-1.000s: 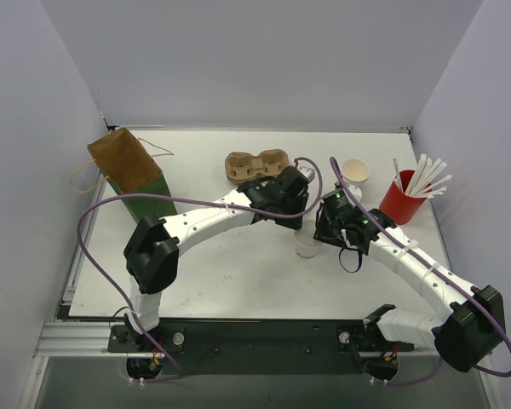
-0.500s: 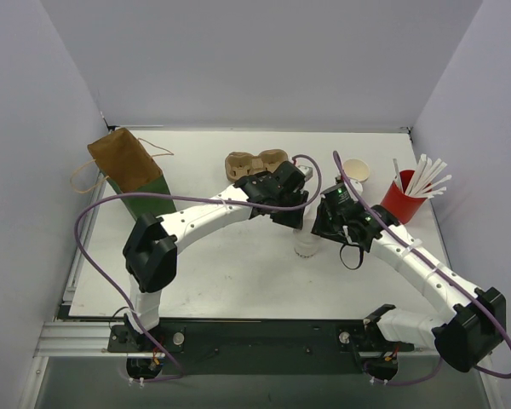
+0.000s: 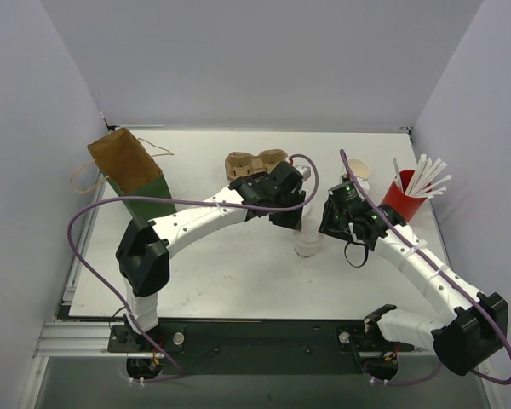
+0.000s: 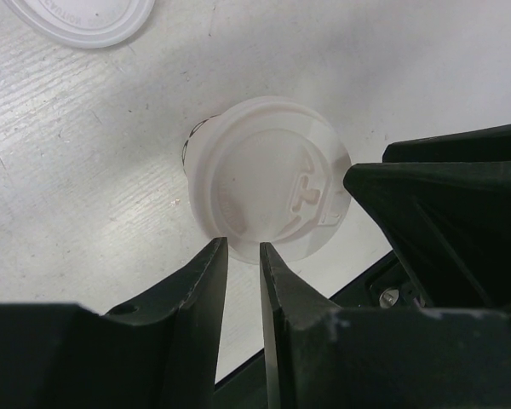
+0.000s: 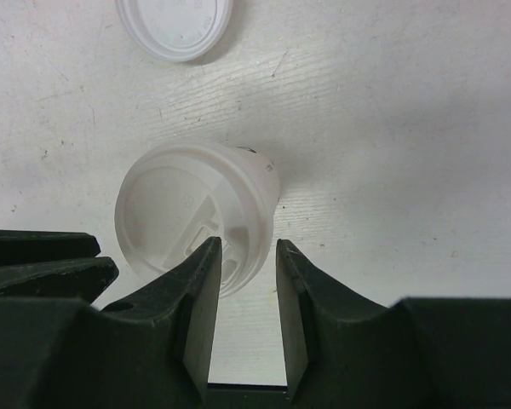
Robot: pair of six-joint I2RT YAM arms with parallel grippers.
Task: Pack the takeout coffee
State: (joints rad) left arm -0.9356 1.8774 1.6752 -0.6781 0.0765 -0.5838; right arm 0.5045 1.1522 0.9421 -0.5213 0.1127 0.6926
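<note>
A lidded white paper cup (image 3: 307,246) stands upright on the surface (image 3: 213,273), near its middle, between the two wrists. The left fingers (image 4: 200,315) hang over the near rim of its lid, a narrow gap between them and nothing in it. The right fingers (image 5: 196,311) hang over the opposite rim, likewise a little apart. The lid's edge shows through their gap, but whether they touch it cannot be told. A loose white lid (image 5: 175,25) lies flat on the surface just beyond the cup. The second paper cup (image 3: 358,170), open with a tan inside, stands farther back to the right, partly behind the right arm. Beside it is a red cup (image 3: 399,204) of white straws (image 3: 426,175). A brown pulp cup carrier (image 3: 254,162) sits behind the left wrist, and a brown-and-green paper bag (image 3: 128,170) is at the far left.
</note>
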